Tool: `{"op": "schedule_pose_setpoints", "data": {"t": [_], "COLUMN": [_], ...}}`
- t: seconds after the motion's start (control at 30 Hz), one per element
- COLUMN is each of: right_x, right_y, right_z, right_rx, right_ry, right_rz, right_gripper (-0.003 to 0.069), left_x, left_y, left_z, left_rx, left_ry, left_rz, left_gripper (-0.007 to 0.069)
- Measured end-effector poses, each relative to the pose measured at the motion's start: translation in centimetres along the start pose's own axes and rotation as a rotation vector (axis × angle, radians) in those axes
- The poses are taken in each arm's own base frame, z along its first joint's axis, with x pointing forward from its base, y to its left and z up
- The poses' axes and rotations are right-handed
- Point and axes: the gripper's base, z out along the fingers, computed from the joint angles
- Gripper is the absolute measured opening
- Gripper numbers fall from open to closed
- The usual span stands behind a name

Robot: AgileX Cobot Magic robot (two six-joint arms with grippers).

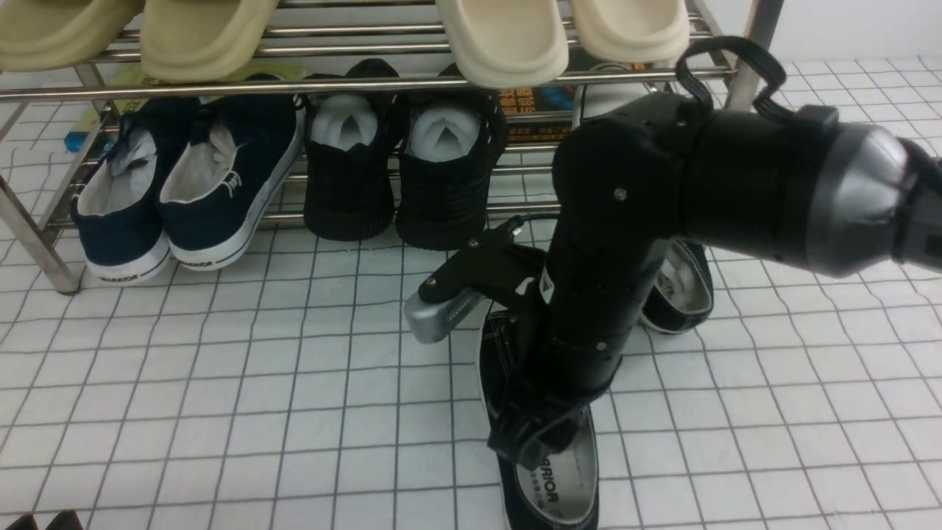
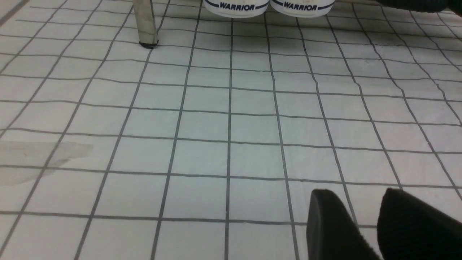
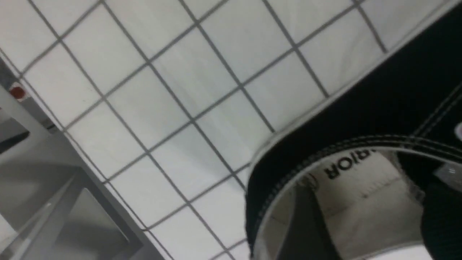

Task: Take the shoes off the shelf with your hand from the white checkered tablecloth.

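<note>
Your right gripper (image 1: 539, 440) is reaching down into the heel opening of the near shoe (image 1: 563, 495); its jaws are opening. That shoe is lying on the cloth (image 1: 221, 383), its long axis running from the shelf (image 1: 368, 82) toward you, heel nearest. Its mate (image 1: 686, 288) is sitting just beyond, closer to the shelf, so the right gripper is far nearer; the left gripper (image 2: 368, 227), fingers apart, is hovering well off
</note>
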Motion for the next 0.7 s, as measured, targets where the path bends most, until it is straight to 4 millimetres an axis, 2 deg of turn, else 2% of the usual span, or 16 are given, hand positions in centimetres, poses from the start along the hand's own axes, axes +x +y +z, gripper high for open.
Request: {"op": "schedule_pose_setpoints", "data": {"t": [0.13, 0.17, 0.33, 0.47, 0.57, 0.7], "right_x": [0.3, 0.3, 0.3, 0.3, 0.2, -0.1], "right_y": [-2.1, -2.2, -6.6, -8.8, -9.8, -10.9], "right_z": [-1.9, -1.9, -2.5, -2.8, -2.3, -0.2], "right_rx": [0.107, 0.113, 0.247, 0.299, 0.326, 0.361], "right_ry": [-0.007, -0.007, -0.119, -0.192, -0.205, -0.163], "right_rz": [0.066, 0.073, 0.273, 0.349, 0.358, 0.377], "right_gripper": [0.0495, 0.0495, 0.0489, 0.0463, 0.0445, 0.0418], "left_x": [0.0, 0.0, 0.0, 0.0, 0.0, 0.0], "left_y": [0.0, 0.0, 0.0, 0.0, 0.0, 0.0], "left_z": [0.0, 0.0, 0.0, 0.0, 0.0, 0.0], "left_rx": [0.000, 0.000, 0.000, 0.000, 0.000, 0.000], "left_ry": [0.000, 0.000, 0.000, 0.000, 0.000, 0.000], "left_rz": [0.000, 0.000, 0.000, 0.000, 0.000, 0.000], "left_gripper": [0.0236, 0.0236, 0.0236, 0.0236, 0.0236, 0.0236]}}
